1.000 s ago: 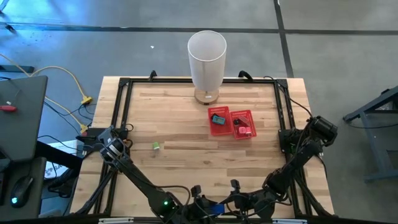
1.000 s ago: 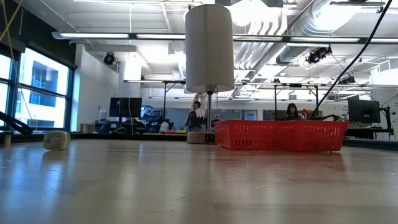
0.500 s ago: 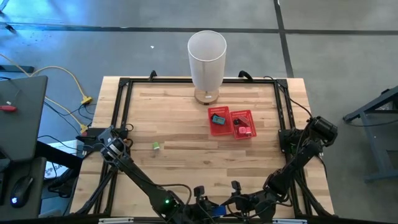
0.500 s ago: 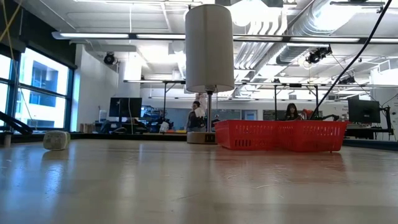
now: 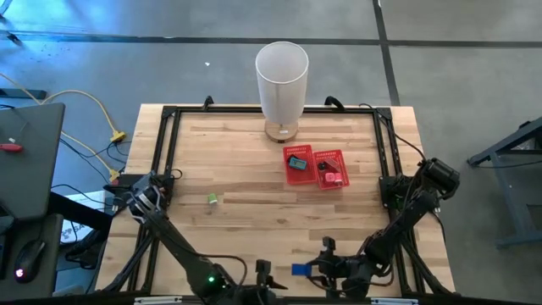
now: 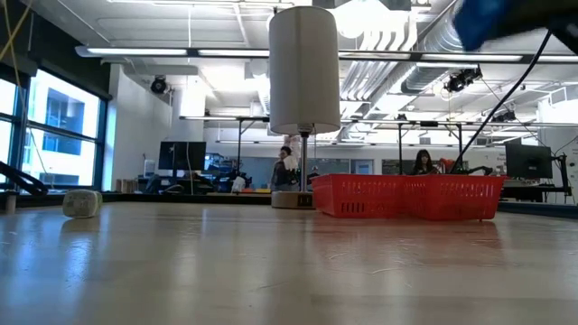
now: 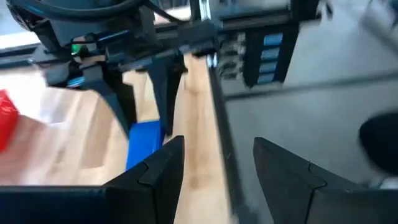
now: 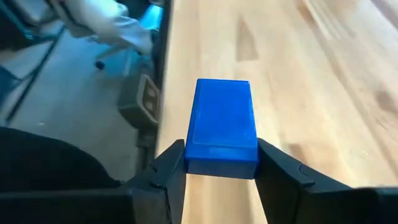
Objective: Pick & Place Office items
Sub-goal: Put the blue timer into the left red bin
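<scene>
My right gripper [image 5: 308, 269] hangs over the table's near edge, shut on a blue block [image 8: 221, 121], which also shows as a blue blur [image 6: 492, 20] at the top of the low view. My left gripper [image 5: 264, 275] is just left of it, open with nothing between its fingers [image 7: 217, 149]. A small green piece [image 5: 212, 198] lies on the table's left half. The red mesh tray [image 5: 315, 167] holds a teal and black piece [image 5: 295, 161] in one compartment and a pink piece [image 5: 332, 178] in the other. My right gripper pinches the blue block between its two fingers [image 8: 173, 163], one on each long side at the block's near end [image 8: 221, 163]. The fingers come slanting down from the table's right, lying along the block. The block is lifted clear and sticks out past the fingertips.
A tall white cylinder [image 5: 281, 78] stands on its base at the far edge, just behind the tray. A black frame [image 5: 169, 135] runs along the table's sides. Bare wood lies between the green piece and the tray. People sit in the room beyond [image 6: 422, 162].
The two grippers, close together at the near edge a second ago, have parted. My right gripper has come down and moved slightly toward the far edge with the blue block, which now enters the low view's top. My left gripper has drawn back toward the left.
</scene>
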Robot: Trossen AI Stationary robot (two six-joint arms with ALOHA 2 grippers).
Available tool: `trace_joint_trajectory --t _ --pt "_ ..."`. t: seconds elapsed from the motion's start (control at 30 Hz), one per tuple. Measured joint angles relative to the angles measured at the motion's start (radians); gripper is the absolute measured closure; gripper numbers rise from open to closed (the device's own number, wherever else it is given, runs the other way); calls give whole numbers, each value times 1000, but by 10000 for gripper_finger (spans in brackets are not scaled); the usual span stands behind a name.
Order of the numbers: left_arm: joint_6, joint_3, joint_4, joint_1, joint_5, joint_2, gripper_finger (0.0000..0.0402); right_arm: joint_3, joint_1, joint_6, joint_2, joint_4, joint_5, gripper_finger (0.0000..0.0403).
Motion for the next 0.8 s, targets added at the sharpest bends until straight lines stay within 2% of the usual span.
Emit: trace_joint_trajectory --t 0.1,0.33,0.57,0.8 --pt "38 0 -91 -16 -24 -27 218 0 -11 59 -18 -83 19 262" --pt "-15 0 -256 -41 -119 -72 218 1 -92 205 -103 -327 73 262" --pt "-29 0 -286 -45 -104 -81 218 2 -238 219 -165 -424 48 262" --pt "-59 0 -336 -99 -45 -81 218 2 -410 217 -235 -598 24 262"
